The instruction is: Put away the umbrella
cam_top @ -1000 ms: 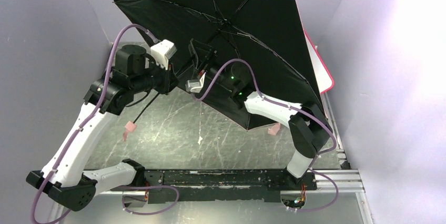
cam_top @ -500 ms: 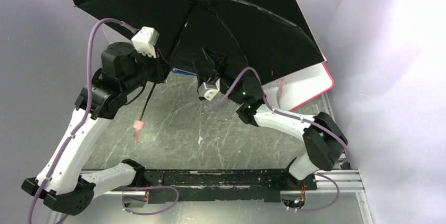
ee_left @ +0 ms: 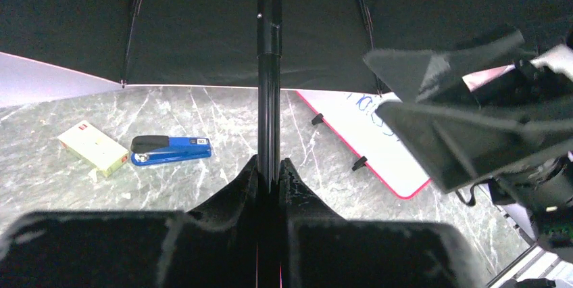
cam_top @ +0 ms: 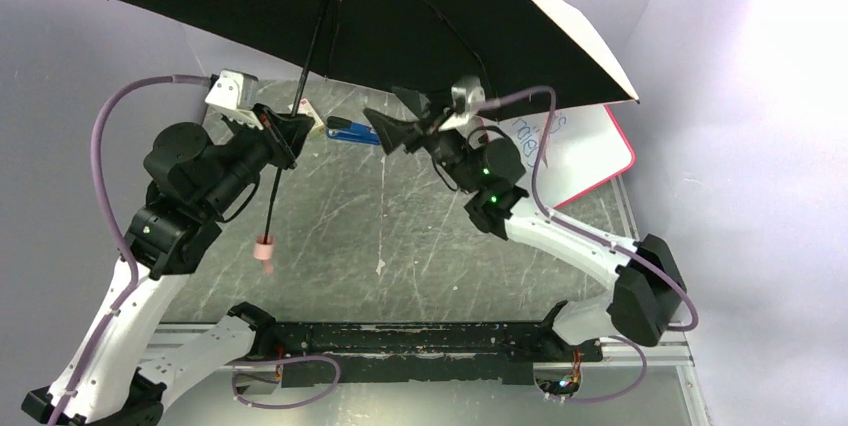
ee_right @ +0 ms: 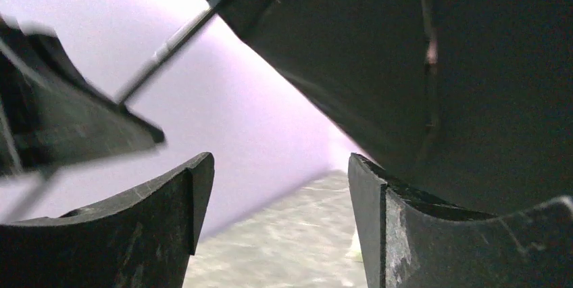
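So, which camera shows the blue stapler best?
The left wrist view: the blue stapler lies there whole and sharp. The top view shows only a small blue part of it; the right wrist view, nothing.

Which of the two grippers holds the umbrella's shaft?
The left gripper: its jaws are shut on the shaft of the umbrella. The right gripper is open and holds nothing.

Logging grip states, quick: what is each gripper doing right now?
The left gripper is shut on the umbrella shaft.
The right gripper is open, holding nothing.
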`<state>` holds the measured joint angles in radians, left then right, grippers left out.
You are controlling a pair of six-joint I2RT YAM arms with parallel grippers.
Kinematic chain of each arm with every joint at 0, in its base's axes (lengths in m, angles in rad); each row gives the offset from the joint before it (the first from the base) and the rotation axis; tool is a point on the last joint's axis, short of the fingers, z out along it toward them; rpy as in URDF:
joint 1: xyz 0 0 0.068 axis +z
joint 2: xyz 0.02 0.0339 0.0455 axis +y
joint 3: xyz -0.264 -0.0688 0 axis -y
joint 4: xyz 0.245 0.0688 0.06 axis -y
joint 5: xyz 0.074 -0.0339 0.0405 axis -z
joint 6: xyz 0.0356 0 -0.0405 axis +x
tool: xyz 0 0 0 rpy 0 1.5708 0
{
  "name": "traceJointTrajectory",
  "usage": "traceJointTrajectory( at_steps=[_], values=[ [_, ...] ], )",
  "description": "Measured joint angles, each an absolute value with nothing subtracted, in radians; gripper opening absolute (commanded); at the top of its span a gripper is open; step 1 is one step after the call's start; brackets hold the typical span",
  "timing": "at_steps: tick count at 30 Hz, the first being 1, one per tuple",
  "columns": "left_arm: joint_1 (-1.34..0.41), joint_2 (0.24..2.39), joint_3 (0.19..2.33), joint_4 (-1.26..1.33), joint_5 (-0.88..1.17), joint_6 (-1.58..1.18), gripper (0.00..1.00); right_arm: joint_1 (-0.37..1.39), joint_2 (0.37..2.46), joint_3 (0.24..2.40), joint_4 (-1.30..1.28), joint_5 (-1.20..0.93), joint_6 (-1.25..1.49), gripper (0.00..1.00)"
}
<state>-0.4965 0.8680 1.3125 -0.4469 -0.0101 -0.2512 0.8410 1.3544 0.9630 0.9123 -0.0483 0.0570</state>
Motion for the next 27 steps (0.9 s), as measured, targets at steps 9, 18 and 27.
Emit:
traceJointTrajectory(
  at_steps=[9, 18, 27],
  values=[
    [-0.496, 0.827, 1.102, -0.315, 0.002, -0.282, 0.05, 0.842, 1.553, 1.134, 0.927, -0.107, 0.831, 0.68],
    [-0.496, 0.797, 1.016, -0.249, 0.046, -0.300, 0.05, 0.842, 1.723, 1.140, 1.105, -0.102, 1.122, 0.68],
    [-0.496, 0.780, 0.968, -0.236, 0.059, -0.298, 0.05, 0.842, 1.764, 1.160, 1.187, -0.044, 1.128, 0.69]
  ],
)
